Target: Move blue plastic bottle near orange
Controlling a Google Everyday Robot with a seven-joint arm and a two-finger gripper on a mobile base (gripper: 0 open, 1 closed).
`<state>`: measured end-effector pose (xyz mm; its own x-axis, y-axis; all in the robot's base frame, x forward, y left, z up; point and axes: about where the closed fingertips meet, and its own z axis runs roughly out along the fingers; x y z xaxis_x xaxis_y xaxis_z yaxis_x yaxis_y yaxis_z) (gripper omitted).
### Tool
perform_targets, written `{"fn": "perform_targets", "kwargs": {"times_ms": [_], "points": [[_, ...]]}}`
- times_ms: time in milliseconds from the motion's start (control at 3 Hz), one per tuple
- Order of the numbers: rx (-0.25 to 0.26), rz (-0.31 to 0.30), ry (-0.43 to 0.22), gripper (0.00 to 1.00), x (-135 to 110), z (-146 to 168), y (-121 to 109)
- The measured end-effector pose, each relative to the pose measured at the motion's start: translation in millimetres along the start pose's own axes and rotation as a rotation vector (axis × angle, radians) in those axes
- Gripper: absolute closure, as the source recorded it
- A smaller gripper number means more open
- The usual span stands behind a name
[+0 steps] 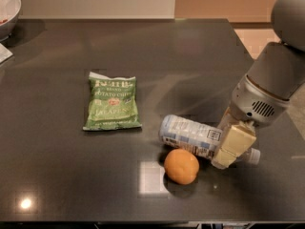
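- Nearest, the orange (181,166) sat on the dark table (190,56), by its front edge.
- Just behind, the blue plastic bottle (190,135) lay on its side, close against the orange.
- The gripper (228,150) was opening at the bottle's cap end.
- Farther left, a green chip bag (112,104) lay flat.
- A bowl (7,6) stood at the far left corner.

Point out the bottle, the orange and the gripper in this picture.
bottle (188,133): camera view, on the printed label of its lying body.
orange (181,166): camera view, middle of the fruit's skin.
gripper (229,149): camera view, on its cream finger at the bottle's cap end, right of the orange.
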<state>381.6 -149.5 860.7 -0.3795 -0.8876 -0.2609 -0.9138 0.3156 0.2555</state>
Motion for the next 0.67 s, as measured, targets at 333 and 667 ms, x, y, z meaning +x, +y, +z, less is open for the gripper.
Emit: {"fn": "perform_targets", "kwargs": {"times_ms": [333,667], "points": [[-0.002,0.018,-0.007,0.0,3.9,8.3,4.0],[-0.002,0.018,-0.007,0.0,3.8,8.3,4.0]]}}
